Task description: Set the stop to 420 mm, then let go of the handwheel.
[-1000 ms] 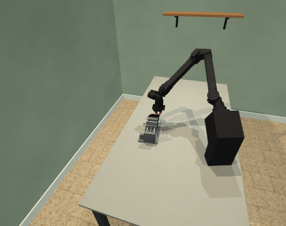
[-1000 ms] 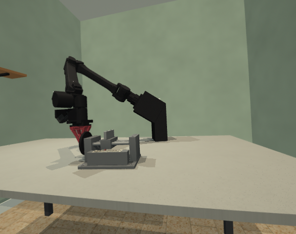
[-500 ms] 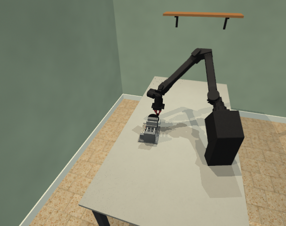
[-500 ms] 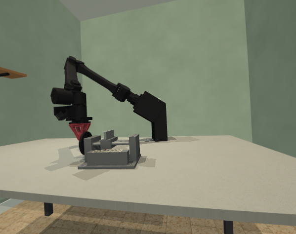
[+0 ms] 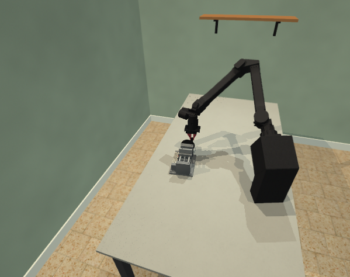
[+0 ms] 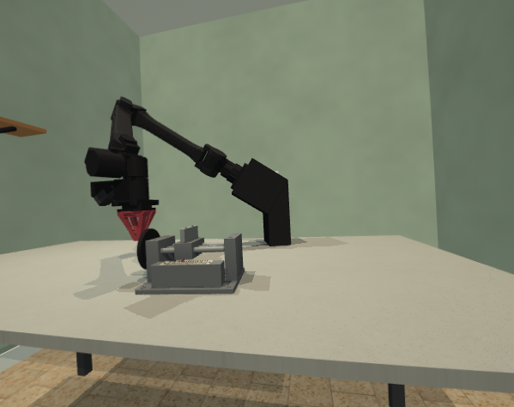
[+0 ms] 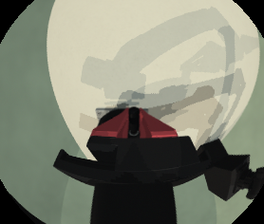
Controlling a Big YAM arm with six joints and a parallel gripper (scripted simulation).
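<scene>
On a pale table, a black arm works a grey stop rig, left of centre in the exterior view. The red gripper appears to pinch the black handwheel. The stop sits mid-rods; its reading is illegible, the 420 mm setting unconfirmed, release remaining.
</scene>
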